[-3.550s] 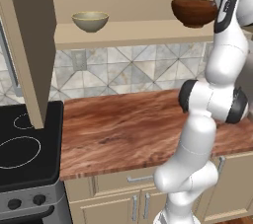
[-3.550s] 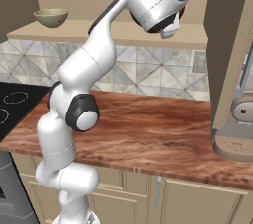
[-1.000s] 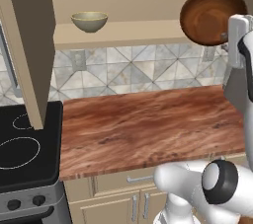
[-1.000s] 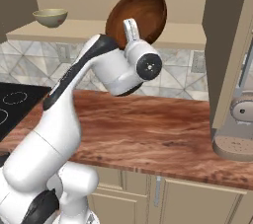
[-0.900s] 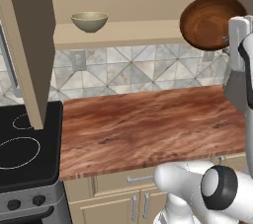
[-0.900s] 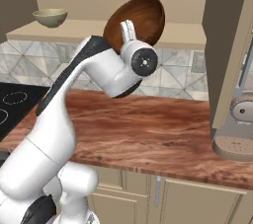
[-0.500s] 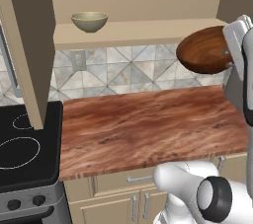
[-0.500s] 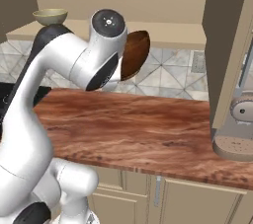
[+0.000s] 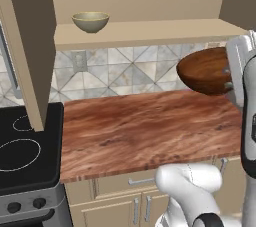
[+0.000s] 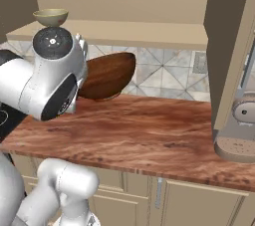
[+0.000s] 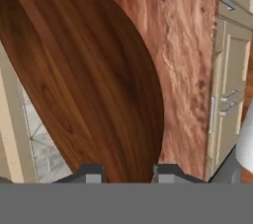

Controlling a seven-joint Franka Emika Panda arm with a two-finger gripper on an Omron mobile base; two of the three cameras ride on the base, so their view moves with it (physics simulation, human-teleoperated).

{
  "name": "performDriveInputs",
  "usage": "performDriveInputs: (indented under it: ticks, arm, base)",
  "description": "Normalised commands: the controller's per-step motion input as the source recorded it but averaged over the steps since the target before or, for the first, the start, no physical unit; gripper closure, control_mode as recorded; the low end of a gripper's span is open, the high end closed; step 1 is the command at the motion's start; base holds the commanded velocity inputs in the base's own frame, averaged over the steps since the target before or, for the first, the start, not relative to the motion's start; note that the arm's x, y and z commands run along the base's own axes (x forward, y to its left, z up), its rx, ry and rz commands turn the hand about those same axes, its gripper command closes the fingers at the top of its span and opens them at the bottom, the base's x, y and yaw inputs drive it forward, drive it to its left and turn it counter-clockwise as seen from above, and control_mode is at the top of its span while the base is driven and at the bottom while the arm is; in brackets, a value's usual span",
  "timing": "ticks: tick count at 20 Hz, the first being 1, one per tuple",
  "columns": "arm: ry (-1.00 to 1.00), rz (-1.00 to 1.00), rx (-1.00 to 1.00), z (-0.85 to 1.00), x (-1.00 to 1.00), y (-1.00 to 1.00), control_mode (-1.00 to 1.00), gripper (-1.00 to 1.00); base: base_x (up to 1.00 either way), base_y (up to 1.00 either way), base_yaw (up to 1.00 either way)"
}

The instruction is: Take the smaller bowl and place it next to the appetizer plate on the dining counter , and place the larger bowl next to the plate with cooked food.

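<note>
claw clenched on rim of wooden bowl, carried clear above counter, cream bowl well off on shelf; carrying step in hand, next likely calling for travel toward dining counter.

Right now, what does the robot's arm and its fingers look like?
The arm is glossy white, built of rounded tubular links with dark grey to black round joint caps. The fingers are small, dark grey blocky tips with lighter grey faces. No cables are visible.
</note>
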Motion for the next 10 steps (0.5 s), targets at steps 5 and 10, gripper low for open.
performDriveInputs:
  ticks: [5,10]
  arm:
    - [-0.22,-0.28,0.20,-0.42,-0.26,0.46,-1.00,1.00]
    - [-0.21,0.08,0.07,0.07,-0.34,0.04,-1.00,1.00]
  base:
    - [0.00,0.00,0.00]
    - [0.00,0.00,0.00]
